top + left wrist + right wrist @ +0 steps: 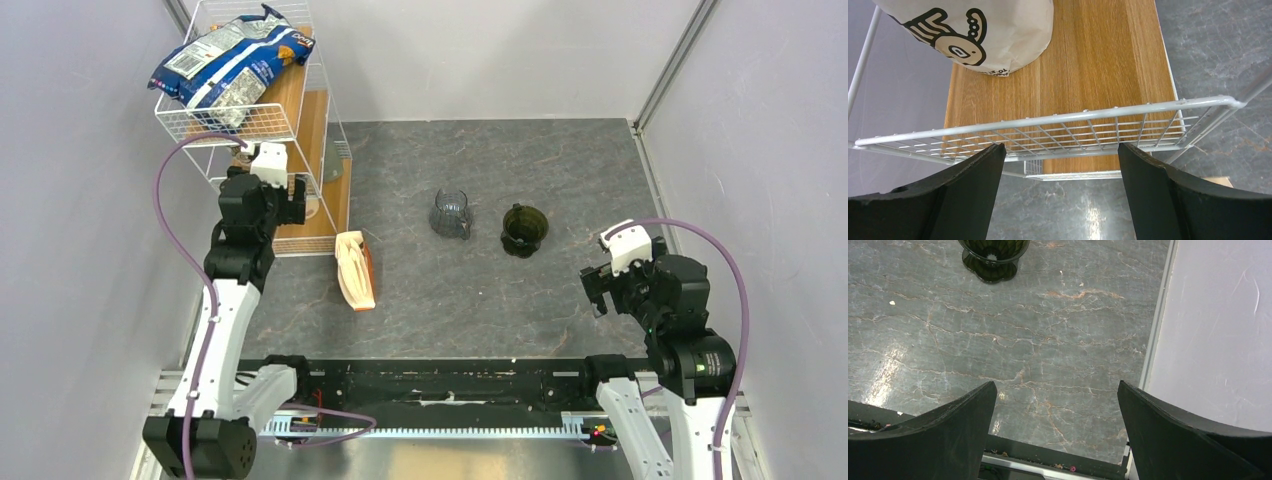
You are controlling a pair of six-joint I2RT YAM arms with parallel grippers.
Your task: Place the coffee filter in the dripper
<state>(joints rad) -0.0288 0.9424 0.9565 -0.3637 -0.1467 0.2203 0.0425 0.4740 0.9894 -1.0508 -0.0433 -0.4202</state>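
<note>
**Both hands empty; filter not yet picked**

Left hand point(1059, 150): fingers well apart, nothing between them; it hovers at the wire rack point(1098, 117), looking over the rim onto a wooden shelf point(1098, 60) with a printed paper bag point(973, 30) at the far end.
Right hand point(1055, 385): fingers spread wide, empty; over bare surface point(1023, 340) near the right wall, well apart from the dripper.

Dripper point(524, 230): upright on the surface, mouth up; nothing seen inside it from overhead; glass cup point(451, 213) just beside it on the left.
Coffee filter: no loose white cone shows in any view; the tan, orange-edged packet point(355, 270) lies on the surface by the rack's foot, nearer the arm bases than the left hand; I judge the filter must come from there.

Task reads as at its start; the pick has not begun.

What could go wrong:
- left hand sits at the rack, not the packet; moving down from here could snag a finger on the wire rim and shift the rack;
- the filter is thin paper; a pinch may lift several sheets, crumple one, or drag the whole packet;
- cup and dripper stand close; a slightly off approach could drop the filter in the cup or knock either over;
- the dripper looks light; an off-centre push could slide or tip it, and the right hand is too far off to steady it.
</note>
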